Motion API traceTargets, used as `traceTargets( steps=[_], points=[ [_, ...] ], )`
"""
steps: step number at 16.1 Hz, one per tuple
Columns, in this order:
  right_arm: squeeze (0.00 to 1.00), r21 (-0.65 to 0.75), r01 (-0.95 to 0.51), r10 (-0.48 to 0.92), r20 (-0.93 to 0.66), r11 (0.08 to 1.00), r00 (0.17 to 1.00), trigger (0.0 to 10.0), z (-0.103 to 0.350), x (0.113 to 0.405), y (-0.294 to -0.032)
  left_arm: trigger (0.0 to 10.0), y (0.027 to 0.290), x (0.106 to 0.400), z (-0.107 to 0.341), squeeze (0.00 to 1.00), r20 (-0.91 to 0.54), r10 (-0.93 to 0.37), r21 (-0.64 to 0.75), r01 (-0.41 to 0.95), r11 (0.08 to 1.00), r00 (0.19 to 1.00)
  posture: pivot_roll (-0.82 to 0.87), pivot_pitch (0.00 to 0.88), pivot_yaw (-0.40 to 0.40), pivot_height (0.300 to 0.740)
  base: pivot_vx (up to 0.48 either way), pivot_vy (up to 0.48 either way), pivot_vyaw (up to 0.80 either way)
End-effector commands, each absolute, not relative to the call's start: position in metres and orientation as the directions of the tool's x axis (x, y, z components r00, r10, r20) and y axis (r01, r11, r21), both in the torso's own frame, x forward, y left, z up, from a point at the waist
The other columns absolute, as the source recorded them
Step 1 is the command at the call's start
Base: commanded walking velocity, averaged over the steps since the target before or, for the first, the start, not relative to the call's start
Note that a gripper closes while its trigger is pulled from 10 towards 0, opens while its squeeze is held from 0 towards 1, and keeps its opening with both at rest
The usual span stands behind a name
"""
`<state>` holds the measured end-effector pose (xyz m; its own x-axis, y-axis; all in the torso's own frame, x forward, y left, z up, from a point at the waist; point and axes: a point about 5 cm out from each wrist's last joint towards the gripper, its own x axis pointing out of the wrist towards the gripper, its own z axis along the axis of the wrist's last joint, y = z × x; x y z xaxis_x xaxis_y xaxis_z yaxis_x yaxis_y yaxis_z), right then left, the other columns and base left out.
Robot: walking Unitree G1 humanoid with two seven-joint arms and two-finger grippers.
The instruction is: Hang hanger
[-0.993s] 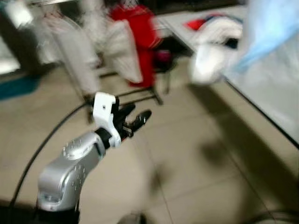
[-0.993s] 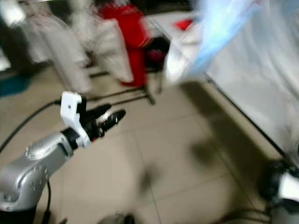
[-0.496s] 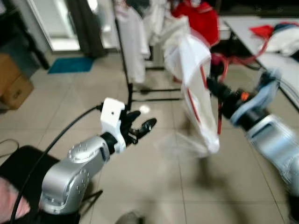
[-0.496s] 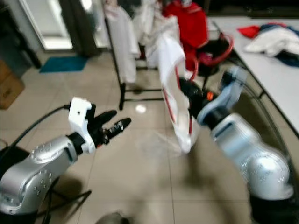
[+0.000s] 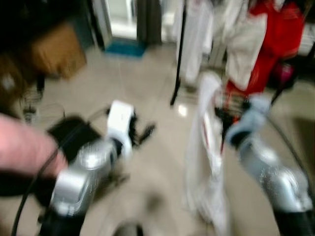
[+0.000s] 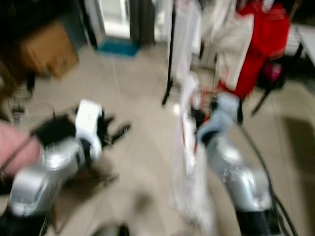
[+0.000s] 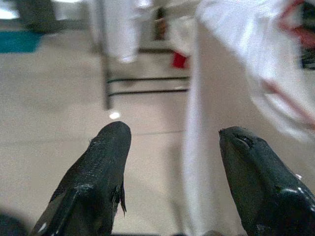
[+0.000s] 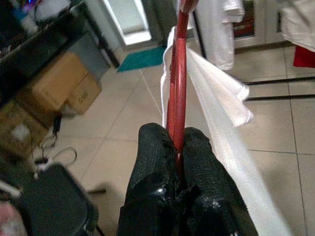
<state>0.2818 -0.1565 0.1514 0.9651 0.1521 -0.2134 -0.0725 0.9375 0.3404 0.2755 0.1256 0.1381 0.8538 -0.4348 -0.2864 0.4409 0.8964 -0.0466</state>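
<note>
My right gripper [image 8: 175, 135] is shut on a red hanger [image 8: 178, 73] that carries a white garment [image 8: 216, 93]. In the blurred head views the right gripper [image 5: 227, 118] holds that garment [image 5: 206, 162] in front of me, and its hem hangs toward the tiled floor. My left gripper [image 5: 144, 132] is raised to the left of the garment, open with nothing in it. In the left wrist view, its two fingers [image 7: 106, 162] stand wide apart with the white cloth [image 7: 221, 98] just beyond them. A clothes rack's black pole [image 5: 178, 54] rises behind.
On the rack hang white clothes [image 5: 197, 34] and a red garment [image 5: 275, 44]. Cardboard boxes [image 8: 59, 81] and a teal mat [image 5: 125, 47] lie at the left back. A black seat [image 8: 54, 201] and something pink [image 5: 24, 152] are close on my left.
The camera has swung left and the picture is blurred. My right arm came into view holding the hanger with the white garment and still holds it. The left gripper stays raised.
</note>
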Motion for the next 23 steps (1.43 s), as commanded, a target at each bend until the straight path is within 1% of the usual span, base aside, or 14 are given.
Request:
traceTargets(
  steps=[1, 2, 3, 4, 5, 6, 7, 8, 10, 13, 14, 16, 18, 23],
  points=[
    [0.00, 0.303, -0.063, 0.130, -0.206, 0.951, 0.970, 10.0, 0.154, 0.278, -0.160, 10.0, 0.124, 0.277, 0.137, 0.00, -0.288, -0.408, -0.013, 0.423, 0.906, 0.866, -0.05, 0.087, -0.002, 0.740, 0.000, 0.000, 0.00],
    [0.00, 0.336, -0.041, 0.120, -0.220, 0.941, 0.968, 10.0, 0.147, 0.273, -0.161, 10.0, 0.125, 0.277, 0.138, 0.00, -0.269, -0.391, 0.006, 0.408, 0.913, 0.880, -0.03, 0.084, -0.012, 0.740, 0.000, 0.000, 0.00],
    [0.00, 0.293, -0.018, 0.097, -0.256, 0.956, 0.962, 10.0, 0.138, 0.269, -0.162, 10.0, 0.128, 0.278, 0.140, 0.00, -0.250, -0.357, 0.002, 0.369, 0.930, 0.900, -0.03, 0.072, -0.021, 0.740, 0.000, 0.000, 0.00],
    [0.00, 0.259, -0.019, 0.088, -0.255, 0.966, 0.963, 10.0, 0.136, 0.268, -0.161, 10.0, 0.131, 0.278, 0.141, 0.00, -0.239, -0.348, -0.025, 0.353, 0.935, 0.906, -0.02, 0.059, -0.031, 0.740, 0.000, 0.000, 0.00],
    [0.00, 0.256, -0.010, 0.076, -0.248, 0.967, 0.966, 10.0, 0.134, 0.266, -0.155, 10.0, 0.137, 0.279, 0.141, 0.00, -0.228, -0.331, -0.032, 0.332, 0.943, 0.916, -0.03, 0.038, -0.043, 0.740, 0.000, 0.000, 0.00],
    [0.00, 0.249, 0.002, 0.065, -0.262, 0.969, 0.963, 10.0, 0.128, 0.266, -0.148, 10.0, 0.144, 0.281, 0.138, 0.00, -0.224, -0.320, -0.010, 0.326, 0.945, 0.921, -0.04, 0.012, -0.048, 0.740, 0.000, -0.322, 0.00],
    [0.00, 0.232, 0.001, 0.064, -0.271, 0.973, 0.961, 10.0, 0.124, 0.268, -0.141, 10.0, 0.149, 0.283, 0.132, 0.00, -0.238, -0.306, 0.011, 0.317, 0.948, 0.922, -0.06, 0.009, -0.025, 0.740, 0.000, -0.334, 0.00],
    [0.00, 0.254, 0.007, 0.063, -0.267, 0.967, 0.962, 10.0, 0.125, 0.271, -0.139, 10.0, 0.149, 0.285, 0.130, 0.00, -0.250, -0.295, 0.030, 0.311, 0.950, 0.922, -0.02, 0.002, -0.034, 0.740, 0.000, -0.341, 0.00],
    [0.00, 0.289, 0.018, 0.056, -0.245, 0.957, 0.968, 10.0, 0.127, 0.281, -0.144, 10.0, 0.142, 0.290, 0.139, 0.00, -0.218, -0.316, 0.024, 0.329, 0.944, 0.923, -0.02, 0.000, -0.032, 0.740, 0.000, -0.154, 0.00],
    [0.00, 0.236, 0.014, 0.043, -0.236, 0.972, 0.971, 10.0, 0.125, 0.286, -0.147, 10.0, 0.142, 0.293, 0.139, 0.00, -0.213, -0.317, 0.028, 0.330, 0.944, 0.924, -0.02, 0.000, -0.009, 0.740, 0.000, 0.000, 0.00],
    [0.00, 0.234, 0.027, 0.031, -0.239, 0.972, 0.970, 10.0, 0.123, 0.285, -0.148, 10.0, 0.139, 0.293, 0.140, 0.00, -0.210, -0.336, 0.030, 0.350, 0.936, 0.918, -0.02, 0.000, -0.005, 0.740, 0.000, 0.000, 0.00],
    [0.00, 0.283, 0.002, 0.069, -0.240, 0.959, 0.968, 10.0, 0.122, 0.279, -0.142, 10.0, 0.139, 0.293, 0.138, 0.00, -0.216, -0.339, 0.032, 0.354, 0.935, 0.916, -0.03, 0.002, 0.003, 0.740, 0.000, 0.000, 0.00],
    [0.00, 0.300, 0.012, 0.064, -0.245, 0.954, 0.968, 10.0, 0.120, 0.276, -0.140, 10.0, 0.136, 0.293, 0.138, 0.00, -0.222, -0.345, 0.034, 0.361, 0.932, 0.912, -0.03, 0.019, 0.011, 0.740, 0.000, 0.000, 0.00],
    [0.00, 0.309, -0.010, 0.089, -0.240, 0.951, 0.967, 10.0, 0.119, 0.275, -0.135, 10.0, 0.136, 0.295, 0.138, 0.00, -0.224, -0.349, 0.037, 0.366, 0.930, 0.910, -0.03, 0.026, 0.013, 0.740, 0.000, -0.287, 0.00]
  ],
)
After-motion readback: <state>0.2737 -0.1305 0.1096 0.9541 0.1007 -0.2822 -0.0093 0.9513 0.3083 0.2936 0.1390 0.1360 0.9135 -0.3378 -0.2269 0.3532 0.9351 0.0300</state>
